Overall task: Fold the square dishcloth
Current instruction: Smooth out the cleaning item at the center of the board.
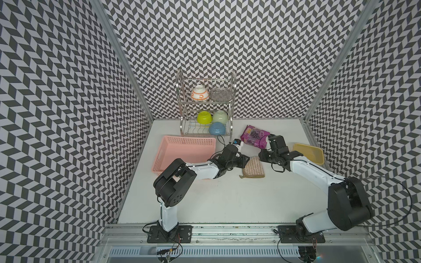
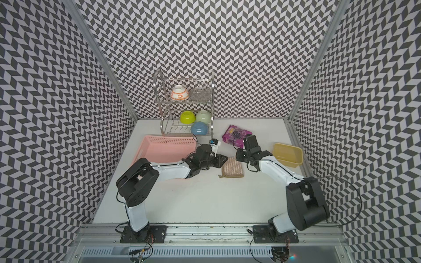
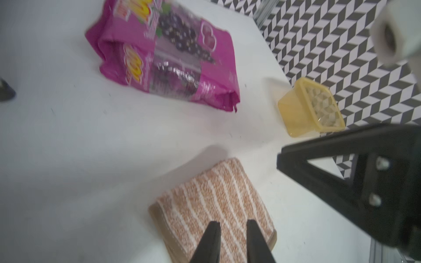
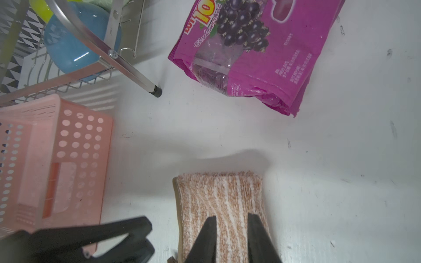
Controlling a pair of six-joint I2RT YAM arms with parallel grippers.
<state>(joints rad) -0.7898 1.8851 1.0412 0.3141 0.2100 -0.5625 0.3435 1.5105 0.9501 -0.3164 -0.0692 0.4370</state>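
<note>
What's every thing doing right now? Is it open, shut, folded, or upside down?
dishcloth: folded, lying flat.
left hand: slightly open, empty, at the dishcloth.
right hand: slightly open, empty, at the dishcloth.
pink basket: upright, nothing seen inside.
yellow tub: upright, no lid, empty.
purple bag: lying flat.
blue bowl: upside down.
lime bowl: upside down.
pale green bowl: upside down.
orange-and-white bowl: upside down.

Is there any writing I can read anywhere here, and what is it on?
"Blackcurrant": purple bag, in script by the pictured berries.
"LOT" and "100": same bag, red letters, big yellow digits.
"BEST BEFORE": same bag, small print; the other small lines are too tiny to read.
No other readable writing shows.
</note>
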